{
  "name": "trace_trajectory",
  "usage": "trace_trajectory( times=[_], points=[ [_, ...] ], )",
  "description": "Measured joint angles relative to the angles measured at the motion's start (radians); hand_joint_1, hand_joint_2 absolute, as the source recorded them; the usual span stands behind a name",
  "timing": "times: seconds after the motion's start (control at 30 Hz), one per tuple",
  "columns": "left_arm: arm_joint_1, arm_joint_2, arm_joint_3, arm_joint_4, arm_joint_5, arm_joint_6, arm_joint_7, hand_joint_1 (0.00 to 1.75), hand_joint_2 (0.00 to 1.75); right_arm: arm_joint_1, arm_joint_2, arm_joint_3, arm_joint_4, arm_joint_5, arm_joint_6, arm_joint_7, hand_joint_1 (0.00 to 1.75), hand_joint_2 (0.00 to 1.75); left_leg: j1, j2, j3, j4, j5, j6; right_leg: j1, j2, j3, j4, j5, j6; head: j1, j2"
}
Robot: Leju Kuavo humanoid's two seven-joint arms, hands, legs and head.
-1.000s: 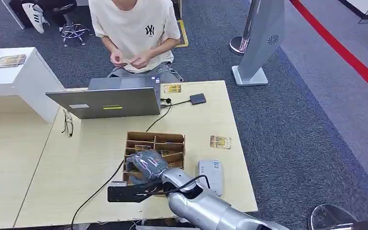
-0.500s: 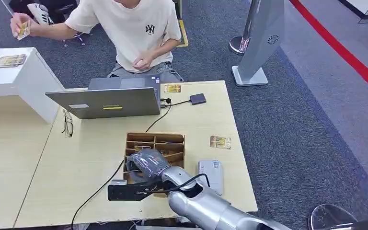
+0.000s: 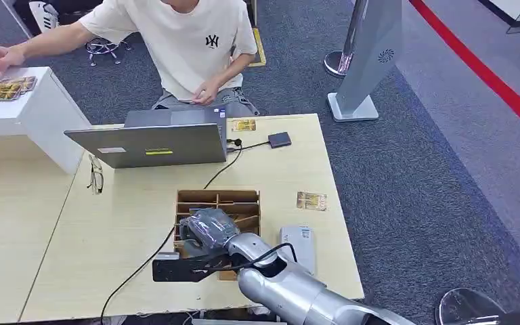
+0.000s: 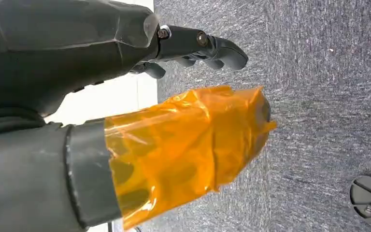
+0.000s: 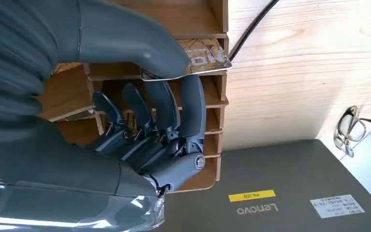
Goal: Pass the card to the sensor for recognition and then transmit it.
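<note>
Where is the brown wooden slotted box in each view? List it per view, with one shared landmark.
Head view: brown wooden slotted box mid-table, partly under the right hand.
Left wrist view: not in it.
Right wrist view: behind the fingers pinching the gold card.
Shared landmark: grey laptop.

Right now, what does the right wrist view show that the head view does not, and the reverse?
Right wrist view alone: the card pinched under the thumb of the right robot hand, and the Lenovo lettering on the laptop lid.

Head view alone: the seated person, two loose cards on the table, the white sensor unit, a small dark box.

Both: the wooden slotted organizer, the laptop, the black cable, the glasses.
</note>
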Motion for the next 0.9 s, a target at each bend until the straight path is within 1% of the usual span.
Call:
trace_trajectory(
  times=[0.23,0.37,0.43,0.53,0.6,0.67,0.8,0.9],
  points=[
    [0.000,0.000,0.000,0.000,0.000,0.000,-0.005,0.00,0.00,0.000,0.000,-0.016,-0.003,-0.007,-0.004,-0.001,1.45,1.75,0.000,0.000,0.000,0.000,0.000,0.000,0.000,0.000,0.000,0.000,0.000,0.000,0.000,0.000],
    [0.000,0.000,0.000,0.000,0.001,0.000,-0.005,0.00,0.00,0.001,0.000,-0.033,-0.023,-0.021,-0.007,-0.001,1.48,1.75,0.000,0.000,0.000,0.000,0.000,0.000,0.000,0.000,0.000,0.000,0.000,0.000,0.000,0.000],
    [0.000,0.000,0.000,0.000,0.001,0.000,-0.005,0.00,0.00,0.001,0.000,-0.045,-0.036,-0.023,-0.010,-0.001,1.47,1.75,0.000,0.000,0.000,0.000,0.000,0.000,0.000,0.000,0.000,0.000,0.000,0.000,0.000,0.000],
    [0.000,0.000,0.000,0.000,0.002,0.000,-0.005,0.00,0.00,0.003,-0.004,-0.067,-0.070,-0.037,-0.018,-0.001,1.43,1.75,0.000,0.000,0.000,0.000,0.000,0.000,0.000,0.000,0.000,0.000,0.000,0.000,0.000,0.000],
    [0.001,0.000,0.000,0.000,0.002,0.000,-0.004,0.00,0.00,0.004,-0.009,-0.079,-0.091,-0.039,-0.020,-0.001,1.45,1.75,0.000,0.000,0.000,0.000,0.000,0.000,0.000,0.000,0.000,0.000,0.000,0.000,0.000,0.000],
    [0.001,0.000,0.000,0.000,0.002,0.000,-0.004,0.00,0.00,0.006,-0.013,-0.095,-0.116,-0.039,-0.020,0.001,1.41,1.75,0.000,0.000,0.000,0.000,0.000,0.000,0.000,0.000,0.000,0.000,0.000,0.000,0.000,0.000],
    [0.001,0.000,0.000,0.000,0.002,0.000,-0.004,0.00,0.00,0.011,-0.020,-0.122,-0.161,-0.042,-0.021,0.004,1.43,1.75,0.000,0.000,0.000,0.000,0.000,0.000,0.000,0.000,0.000,0.000,0.000,0.000,0.000,0.000],
    [0.001,-0.001,0.000,0.000,0.002,0.000,-0.004,0.00,0.00,0.014,-0.026,-0.144,-0.194,-0.060,-0.023,0.004,1.40,1.75,0.000,0.000,0.000,0.000,0.000,0.000,0.000,0.000,0.000,0.000,0.000,0.000,0.000,0.000]
  ],
)
